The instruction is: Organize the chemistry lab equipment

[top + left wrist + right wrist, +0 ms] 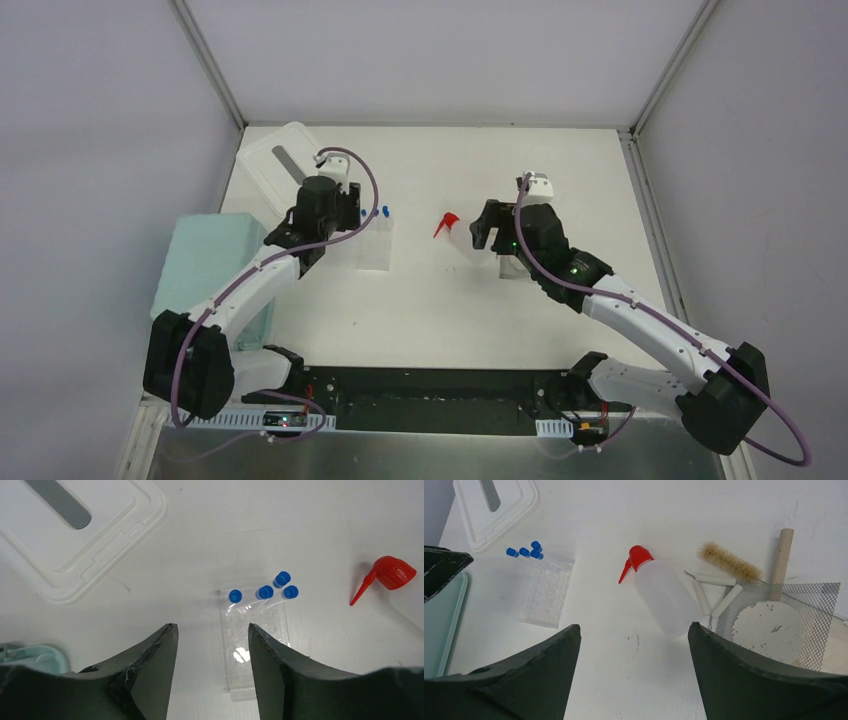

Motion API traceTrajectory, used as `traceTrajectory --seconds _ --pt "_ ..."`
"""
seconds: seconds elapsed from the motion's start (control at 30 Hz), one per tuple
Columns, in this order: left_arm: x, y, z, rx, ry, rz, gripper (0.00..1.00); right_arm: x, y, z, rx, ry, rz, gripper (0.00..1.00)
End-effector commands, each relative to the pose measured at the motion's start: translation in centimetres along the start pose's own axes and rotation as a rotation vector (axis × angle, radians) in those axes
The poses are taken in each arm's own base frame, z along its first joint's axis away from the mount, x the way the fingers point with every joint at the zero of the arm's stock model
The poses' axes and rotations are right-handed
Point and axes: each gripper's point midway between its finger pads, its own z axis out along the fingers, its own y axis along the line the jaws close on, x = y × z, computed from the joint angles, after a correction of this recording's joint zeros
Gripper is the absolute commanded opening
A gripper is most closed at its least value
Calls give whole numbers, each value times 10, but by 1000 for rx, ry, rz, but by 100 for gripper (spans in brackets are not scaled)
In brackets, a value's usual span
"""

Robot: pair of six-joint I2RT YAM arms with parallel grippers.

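1. Tube rack [255, 645] sat there with four blue-capped tubes [264, 592] clustered at its far end.
2. Left gripper [212, 628] hovered over the rack, fingers spread, holding nothing.
3. Squeeze bottle [664, 597] lay on its side to the right of the rack, with the right gripper [634, 626] above it, fingers wide apart and empty.

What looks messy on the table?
The pile on the right: a bristle brush, white sticks, a wooden handle and a wire mesh lie jumbled and overlapping. The squeeze bottle seems tipped on its side beside them. The blue-capped tubes crowd one end of the rack.
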Motion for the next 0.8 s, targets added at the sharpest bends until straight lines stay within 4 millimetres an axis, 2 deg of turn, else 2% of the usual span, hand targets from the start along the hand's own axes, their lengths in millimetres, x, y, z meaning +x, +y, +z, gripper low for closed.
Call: traceTrajectory --seconds 0.0,0.17,0.4,0.57,0.77 --pt "-2 22 -23 -123 28 -9 56 -19 5 -4 -26 -66 30 82" --pt "11 56 -38 -319 88 -100 68 -24 -1 -6 -12 -83 33 83" --pt "50 105 -56 -586 234 -156 69 -27 -16 -11 3 -92 58 84" --pt "74 123 -49 -711 348 -83 68 -24 -23 -8 -2 -71 80 85" --pt "106 135 -38 -761 484 -85 60 -29 -32 -9 -7 -75 104 84"
